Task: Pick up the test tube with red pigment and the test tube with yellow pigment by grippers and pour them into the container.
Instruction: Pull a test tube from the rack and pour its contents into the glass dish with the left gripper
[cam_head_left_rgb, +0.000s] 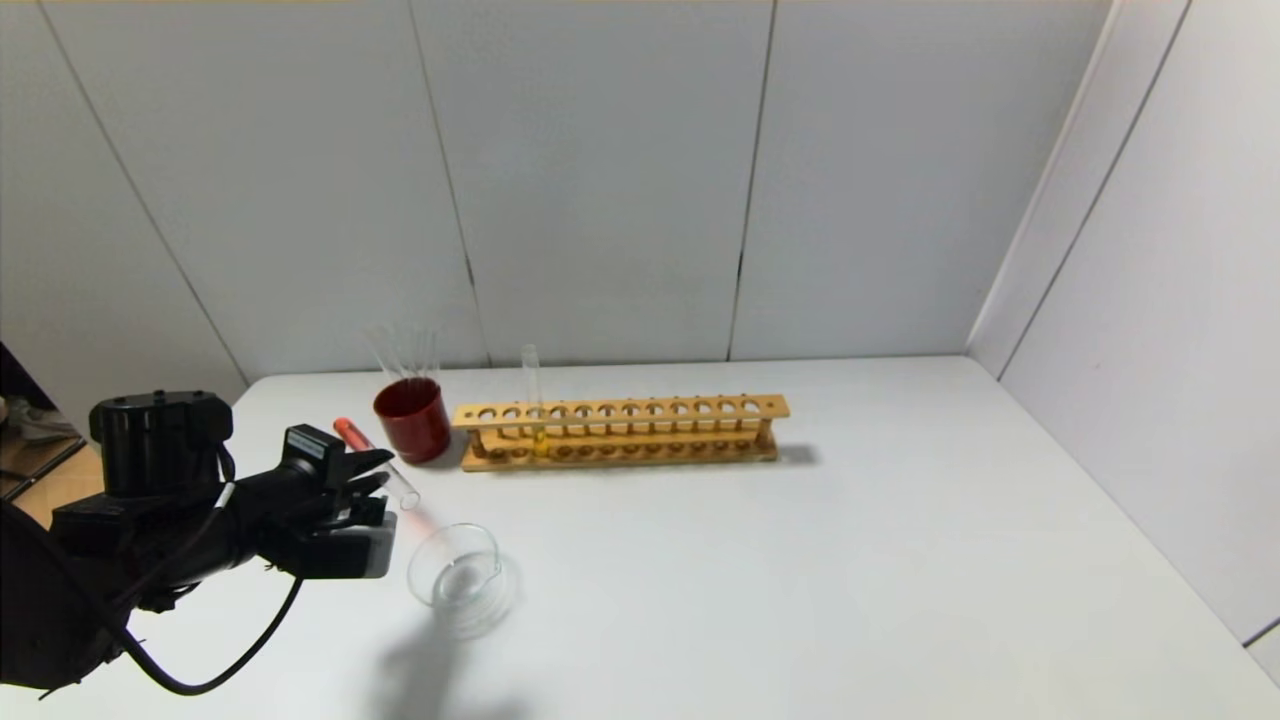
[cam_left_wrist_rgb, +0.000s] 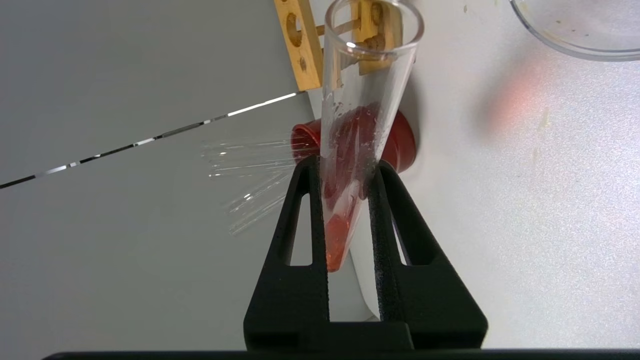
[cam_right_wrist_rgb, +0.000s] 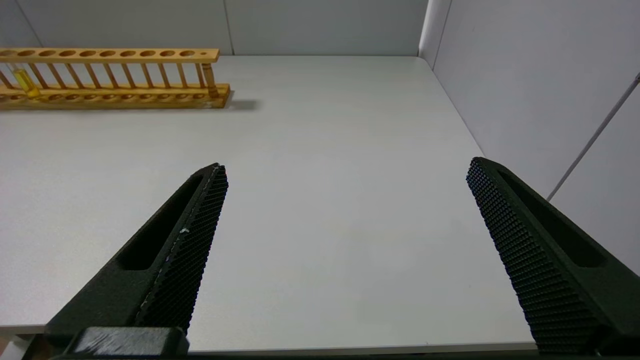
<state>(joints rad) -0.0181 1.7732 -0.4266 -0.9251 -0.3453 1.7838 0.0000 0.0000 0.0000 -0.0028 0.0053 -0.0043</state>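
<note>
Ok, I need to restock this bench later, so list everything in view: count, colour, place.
Test tube with red pigment: one, clear glass with red-orange liquid, tilted in the left gripper, mouth toward the dish.
Test tube with yellow pigment: one, clear with yellow liquid, upright in the rack near its left end.
Container: one, clear glass dish, on the table in front of the red cup.
Rack: one, wooden, mid-table near the wall.
Cup: one, dark red, left of the rack, holding clear glass rods.
Table: one, white.
Left gripper: black, shut on the red tube, beside the dish.
Right gripper: black, open, over bare table at the right.
</note>
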